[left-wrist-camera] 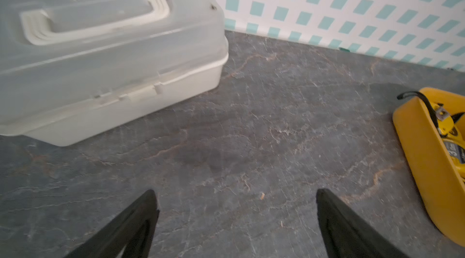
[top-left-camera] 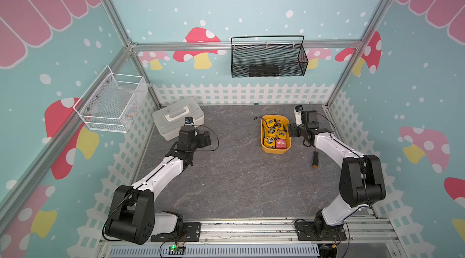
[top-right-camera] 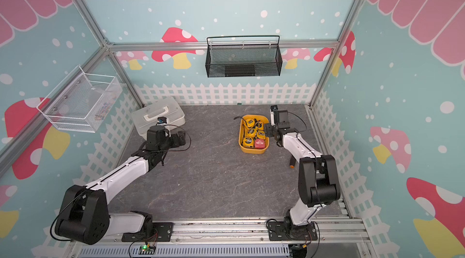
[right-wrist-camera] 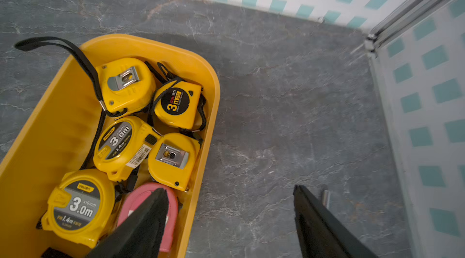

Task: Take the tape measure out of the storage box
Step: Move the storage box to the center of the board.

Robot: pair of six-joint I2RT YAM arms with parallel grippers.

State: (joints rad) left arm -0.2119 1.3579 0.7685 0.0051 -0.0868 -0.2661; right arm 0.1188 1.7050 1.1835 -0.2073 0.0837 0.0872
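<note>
Right wrist view looks down into the storage box [right-wrist-camera: 50, 123], a lidless yellow-orange tray packed with five yellow tape measures [right-wrist-camera: 80, 206] and one pink tape measure [right-wrist-camera: 133, 201], none of them lifted out yet. They lie flat and crowded, with black wrist straps tangled between them. One strap [right-wrist-camera: 50, 42] is draped over the rim, and I judge it could drag a neighbour along during a lift. The right gripper [right-wrist-camera: 230, 188] is open and empty and straddles the tray's wall. One finger hangs over the pink tape measure and the other over bare tabletop [right-wrist-camera: 276, 118] outside the tray, so the jaws would probably have to shift inward to bracket a single body. In a top view the storage box [top-left-camera: 275, 152] sits right of centre toward the tabletop's back edge, just beside that arm, which is likely why the right arm takes the pick. The left gripper [left-wrist-camera: 234, 190] is spread wide and holds nothing. It hovers over bare tabletop between the white lidded case [left-wrist-camera: 100, 55] near the back left corner and the storage box, apart from both and still moving.
</note>
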